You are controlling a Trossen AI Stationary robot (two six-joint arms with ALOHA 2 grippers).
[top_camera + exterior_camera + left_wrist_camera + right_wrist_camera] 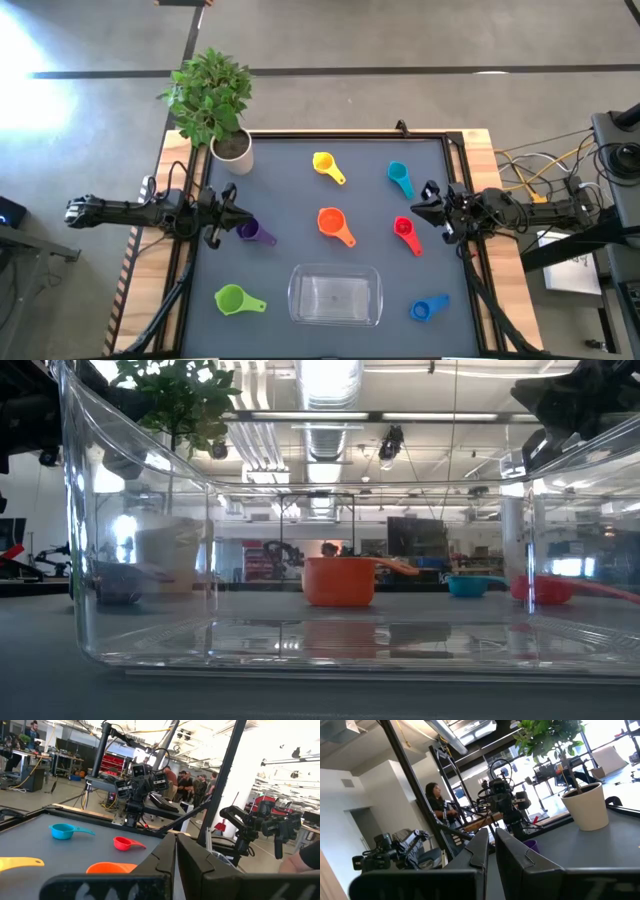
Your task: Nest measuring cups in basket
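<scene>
Clear plastic basket (335, 296) is set empty at lower centre; cups, orange (332, 223) among them, lie scattered above. Left pincer (228, 213) and right pincer (428, 208), both pressed together, are parked at the tabletop (290, 170) edges, seemingly awaiting a first pick.

Seven measuring cups lie on the bench (270, 175), one of each colour: yellow cup (325, 164), teal cup (399, 177), orange cup (332, 223), red cup (405, 231), purple cup (252, 231), green cup (234, 299) and blue cup (427, 309). There is one clear basket (335, 295) and one potted plant (215, 105) in a white pot. Two arms reach in from the sides, each with one hand: the left hand (226, 214) and the right hand (428, 213), both with their fingers drawn close together.
</scene>
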